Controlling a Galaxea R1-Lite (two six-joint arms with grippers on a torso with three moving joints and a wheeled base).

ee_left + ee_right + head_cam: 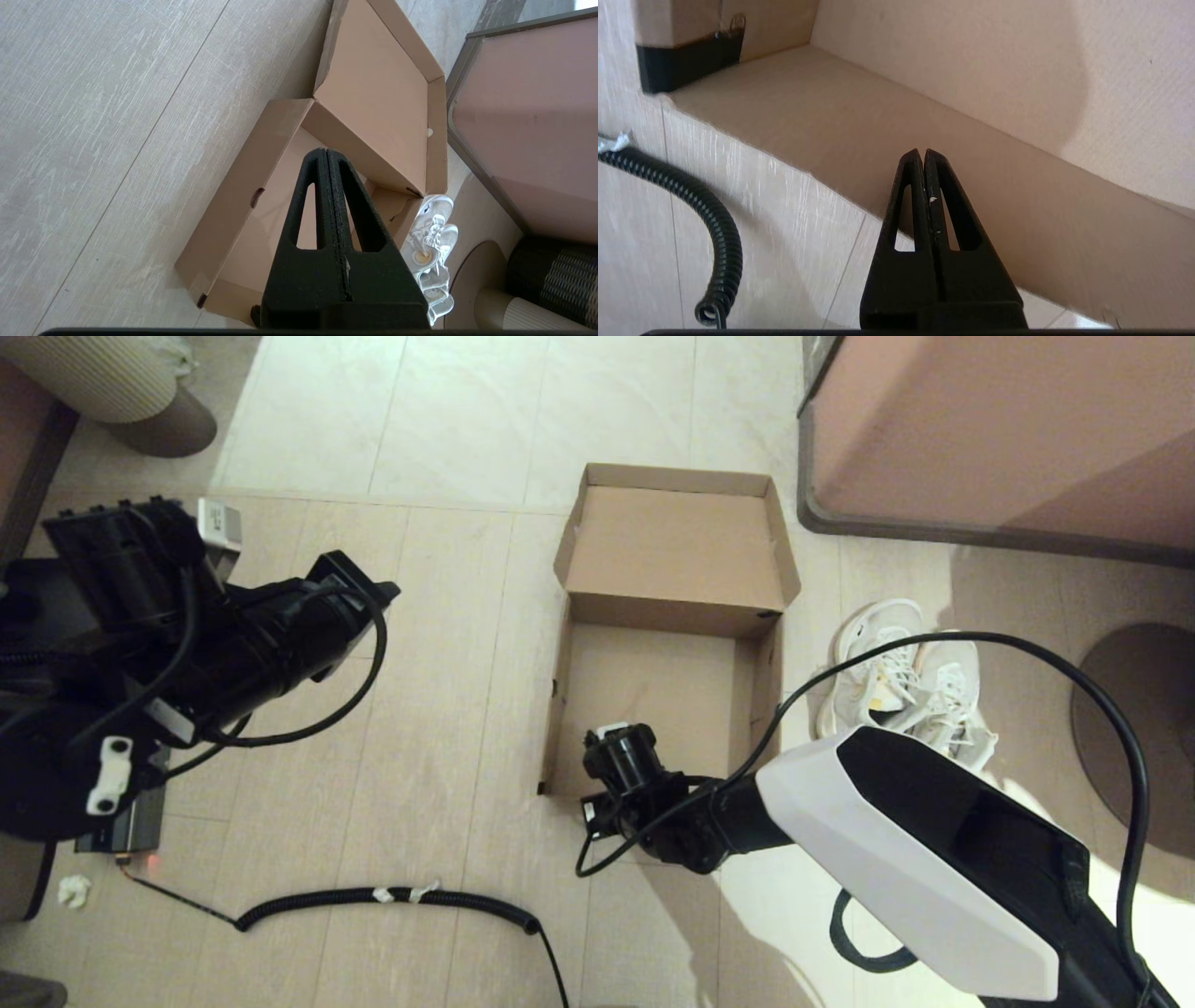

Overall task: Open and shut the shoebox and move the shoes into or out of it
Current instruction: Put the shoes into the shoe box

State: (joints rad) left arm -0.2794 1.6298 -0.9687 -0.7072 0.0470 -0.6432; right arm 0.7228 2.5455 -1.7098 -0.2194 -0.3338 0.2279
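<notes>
Tiled floor (448, 728) | shoebox (653, 691) open, no readable writing | shoes (906, 686) beside | both claws shut: right claw (923, 154), left claw (325, 151)

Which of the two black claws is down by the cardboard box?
The right gripper, shut beside the shoebox; the left gripper hangs higher, off to the side.

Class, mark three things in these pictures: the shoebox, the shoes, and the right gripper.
shoebox (653, 695): head view, bare inner floor of the open box.
shoes (896, 686): head view, laces of the white pair lying beside the box.
right gripper (923, 154): right wrist view, tips of the shut fingers by the box's wall.
</notes>
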